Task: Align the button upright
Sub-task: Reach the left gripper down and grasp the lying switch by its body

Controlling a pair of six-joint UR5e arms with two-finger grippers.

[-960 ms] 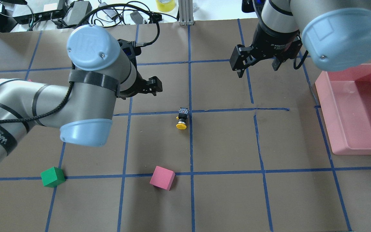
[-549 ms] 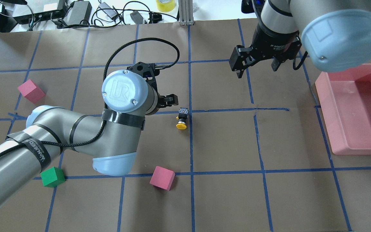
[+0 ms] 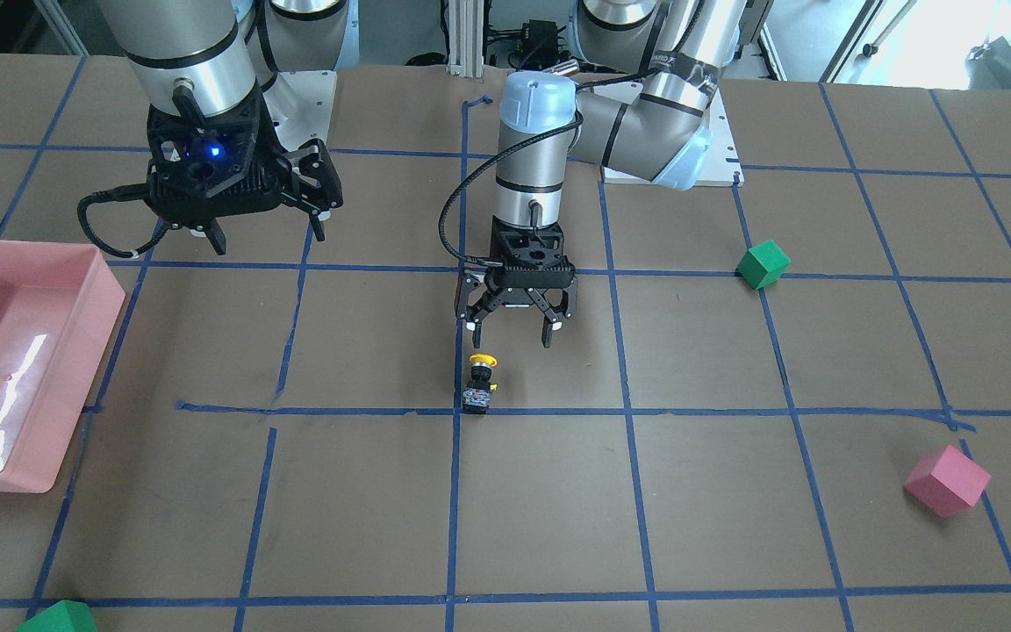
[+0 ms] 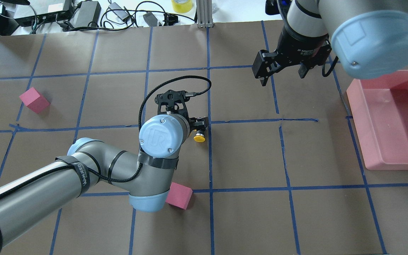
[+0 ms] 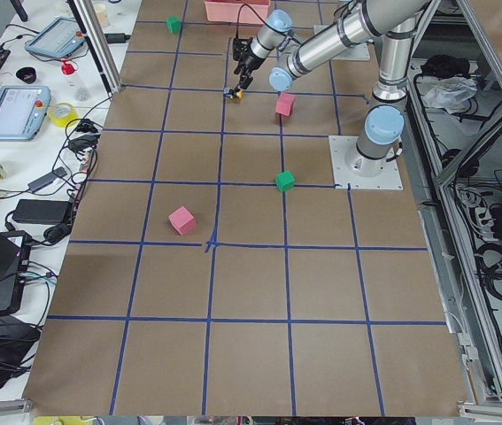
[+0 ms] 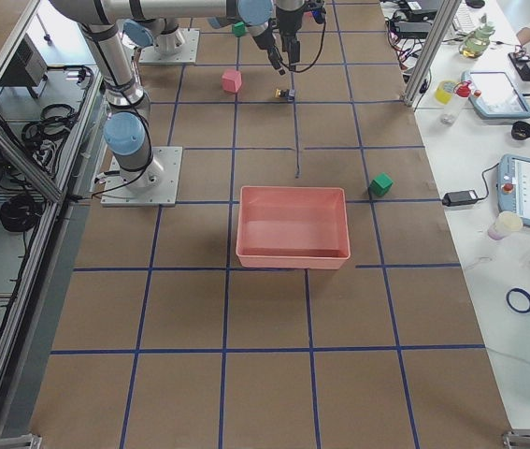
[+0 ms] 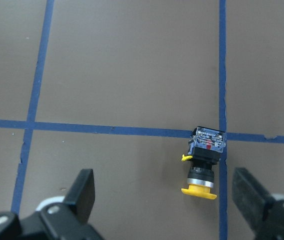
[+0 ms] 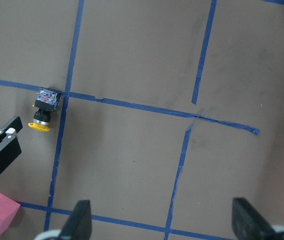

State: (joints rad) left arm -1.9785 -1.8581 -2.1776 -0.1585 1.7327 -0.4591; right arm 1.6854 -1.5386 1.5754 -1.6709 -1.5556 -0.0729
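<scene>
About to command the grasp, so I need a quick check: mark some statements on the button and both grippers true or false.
1. The button lies on its side. True.
2. The left gripper is shut on the button. False: it is open, clear of the button.
3. The right gripper holds a pink cube. False: it is open, holding nothing.
4. The button's base sits where two blue tape lines cross. True.

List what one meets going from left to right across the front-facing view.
In order: bin, right gripper, button, green cube, pink cube. I leave out the left gripper, since it overlaps the button.
</scene>
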